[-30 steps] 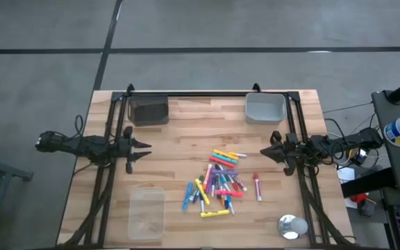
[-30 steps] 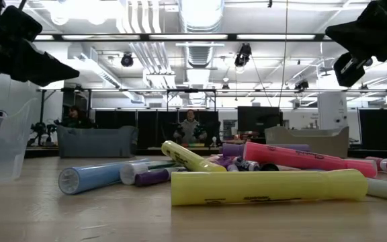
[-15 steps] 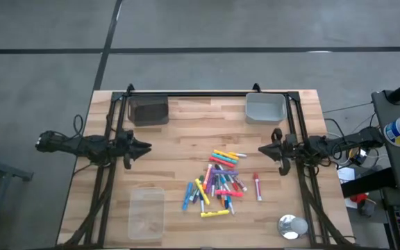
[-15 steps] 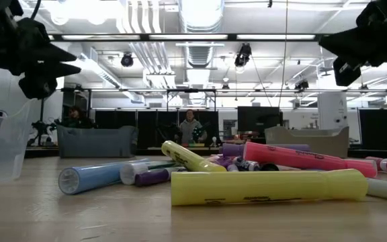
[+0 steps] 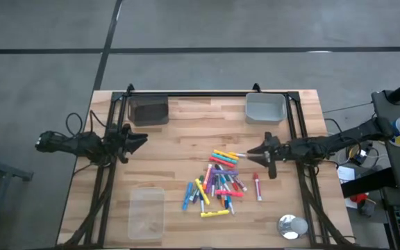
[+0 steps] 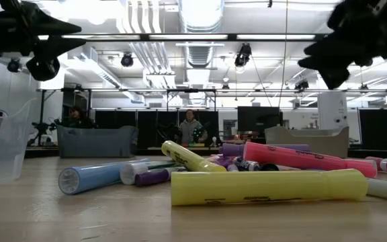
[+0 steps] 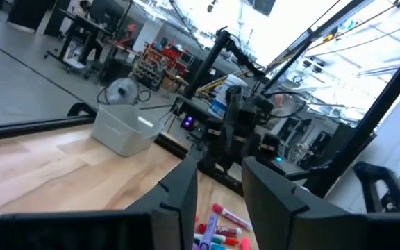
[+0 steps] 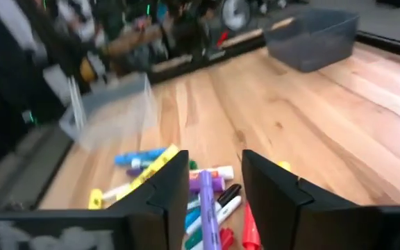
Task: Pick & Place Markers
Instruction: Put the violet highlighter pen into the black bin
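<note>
Wooden table [image 5: 186, 132], markers [image 5: 217, 182] heaped at centre.
Right gripper [image 5: 251, 152] hovers beside them, fingers apart, empty; left gripper [image 5: 142, 139] apart, empty.

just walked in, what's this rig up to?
Marker sorting, early on. A pile of markers lies mid-table, none picked up. The right gripper is open, empty, reaching over the pile's edge. The left gripper is open too, waiting at the table's left side. A dark bin, a grey bin and a clear bin hold no markers that I can see.
</note>
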{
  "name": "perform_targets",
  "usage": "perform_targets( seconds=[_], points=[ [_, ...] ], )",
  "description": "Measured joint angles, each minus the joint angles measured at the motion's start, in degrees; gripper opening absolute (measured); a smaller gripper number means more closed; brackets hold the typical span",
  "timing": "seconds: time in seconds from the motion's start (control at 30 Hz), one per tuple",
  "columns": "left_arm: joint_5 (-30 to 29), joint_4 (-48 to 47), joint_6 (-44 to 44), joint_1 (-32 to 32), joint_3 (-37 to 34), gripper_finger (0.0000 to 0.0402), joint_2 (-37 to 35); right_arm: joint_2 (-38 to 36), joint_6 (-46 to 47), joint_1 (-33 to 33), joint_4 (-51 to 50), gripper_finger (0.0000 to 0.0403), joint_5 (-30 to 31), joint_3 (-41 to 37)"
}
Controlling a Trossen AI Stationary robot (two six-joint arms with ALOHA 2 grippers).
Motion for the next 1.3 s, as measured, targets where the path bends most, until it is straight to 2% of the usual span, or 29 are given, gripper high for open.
perform_targets(
  seconds=[0.37,0.6,0.77,1.07,1.3],
  points=[
    [0.0,-0.2,0.2,0.0,0.0,0.0108,0.1,26.5,-2.0,0.0,-27.3,0.0138,-3.2,24.0],
    [0.0,-0.2,0.3,0.0,0.0,0.0108,0.1,41.1,-5.4,0.0,-35.0,0.0150,-8.1,36.3],
    [0.0,-0.3,0.3,0.0,0.0,0.0108,0.1,47.5,-7.1,0.1,-36.9,0.0150,-8.6,40.1],
    [0.0,-0.3,0.3,0.0,0.0,0.0108,0.1,55.8,-7.1,0.1,-37.7,0.0150,-8.0,42.0],
    [0.0,-0.3,0.2,0.0,0.0,0.0108,0.1,57.4,-7.8,0.1,-37.7,0.0150,-7.5,42.2]
  ],
)
